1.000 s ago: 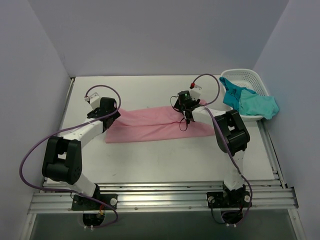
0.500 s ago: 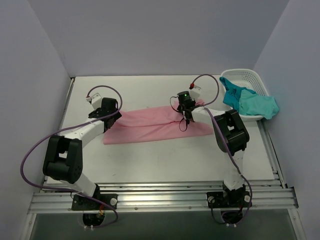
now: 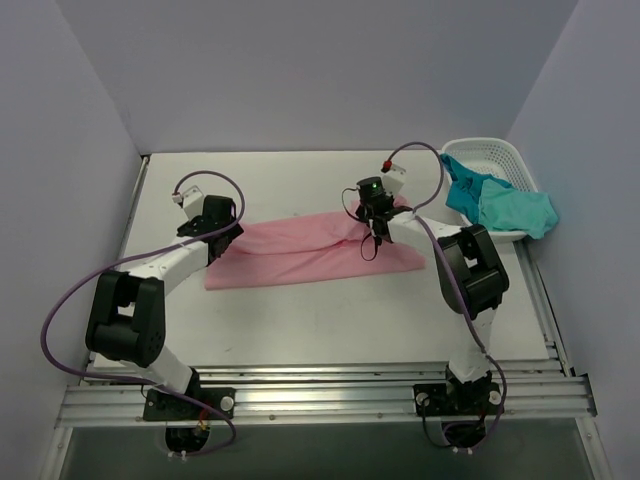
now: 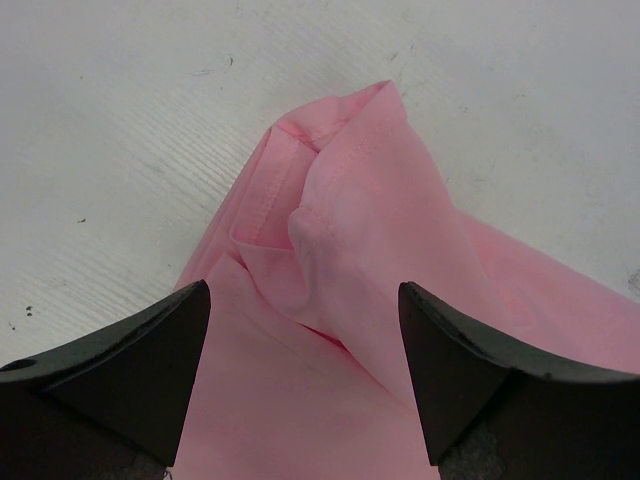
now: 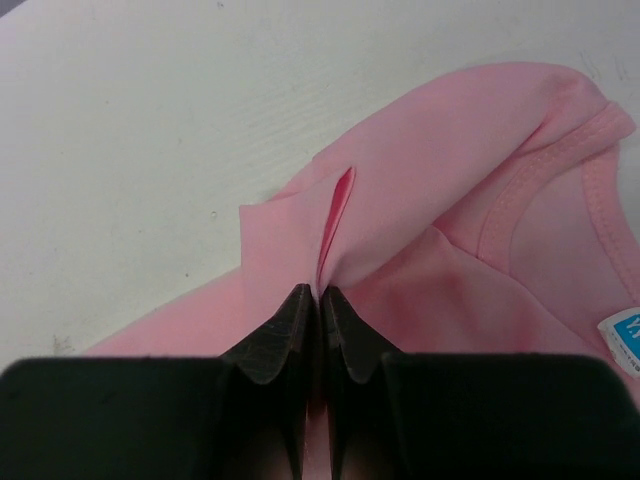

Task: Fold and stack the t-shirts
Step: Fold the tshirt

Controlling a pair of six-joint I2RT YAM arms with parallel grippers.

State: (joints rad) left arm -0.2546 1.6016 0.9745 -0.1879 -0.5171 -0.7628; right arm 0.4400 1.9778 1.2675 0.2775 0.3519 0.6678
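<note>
pink t-shirt (image 3: 300, 255): left end covered by left gripper (image 4: 303, 300) from above, near part cut off in left wrist view | label (image 5: 622, 335): cropped at right edge, print seemingly too small to be read | teal t-shirts (image 3: 515, 210): number not discernible in basket (image 3: 482, 143)

No legible txt; blue print on neck tag (image 5: 622, 335) of pink t-shirt (image 5: 450, 170) cut off, blurry.

White lattice basket (image 3: 497, 147) at the far right edge of a scuffed white table (image 3: 320, 315); aluminium rails (image 3: 320, 392) along the near edge.
</note>
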